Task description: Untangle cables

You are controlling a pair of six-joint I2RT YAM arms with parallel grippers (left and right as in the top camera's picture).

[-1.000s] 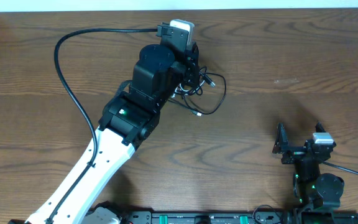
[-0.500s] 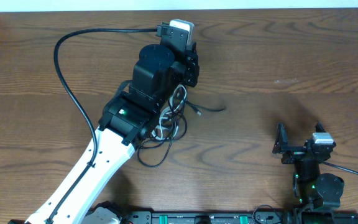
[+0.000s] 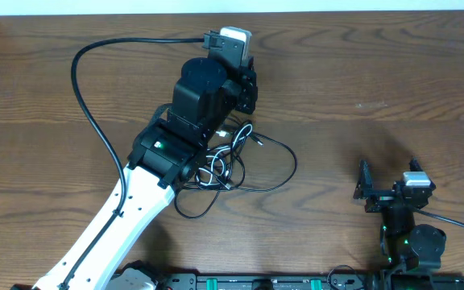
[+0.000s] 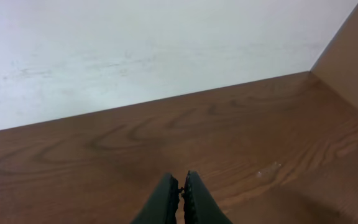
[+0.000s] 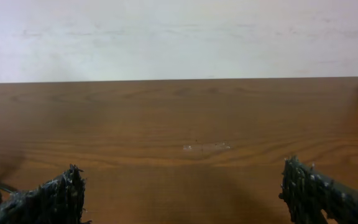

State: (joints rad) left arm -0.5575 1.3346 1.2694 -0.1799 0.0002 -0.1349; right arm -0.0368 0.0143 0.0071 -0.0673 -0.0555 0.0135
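L jaws shut; L arm point(image 3: 193, 103) over cables point(image 3: 224, 166)

Ahead of the left gripper point(image 4: 180, 180) you have the brown wood-grain table point(image 4: 104, 162) running up to a white wall point(image 4: 135, 50), with a wooden side panel point(image 4: 350, 62) to its right. Ahead of the right gripper point(image 5: 182, 183), a pale smudge point(image 5: 207, 147) marks the tabletop.

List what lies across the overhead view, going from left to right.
left arm → tangle of thin cables → right gripper, with its jaws open. The thick black cord looping off the left arm is left out, since it overlaps the arm.
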